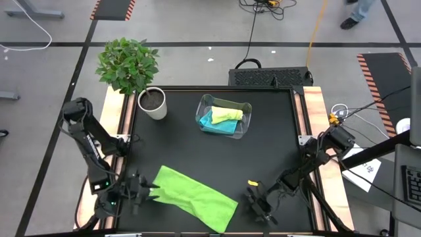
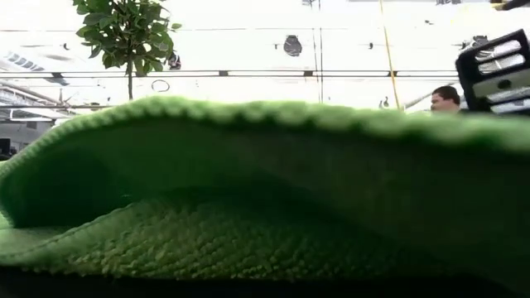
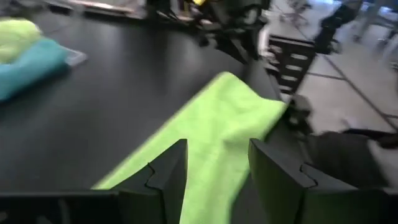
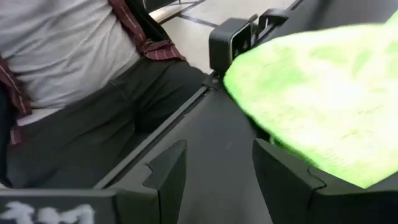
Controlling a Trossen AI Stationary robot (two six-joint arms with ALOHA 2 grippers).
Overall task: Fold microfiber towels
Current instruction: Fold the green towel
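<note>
Dark left gripper [image 1: 139, 191], fingers parted and empty, sits at the left end of the green towel [image 1: 194, 196]. The right gripper [image 1: 258, 204], likewise parted and empty, lies just beside the towel's right end. The towel lies folded near the table's [image 1: 177, 141] front edge. Yellow towel [image 1: 227, 114] and blue towel [image 1: 215, 122] rest in the bin [image 1: 223, 116], well behind.

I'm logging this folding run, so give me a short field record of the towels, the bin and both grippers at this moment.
green towel: folded over itself, lying near the front edge of the table
bin: clear, at the back, holding the other two towels
yellow-green towel: lying on the turquoise towel
left gripper: open, at the green towel's left end
right gripper: open, just right of the green towel, holding nothing
</note>
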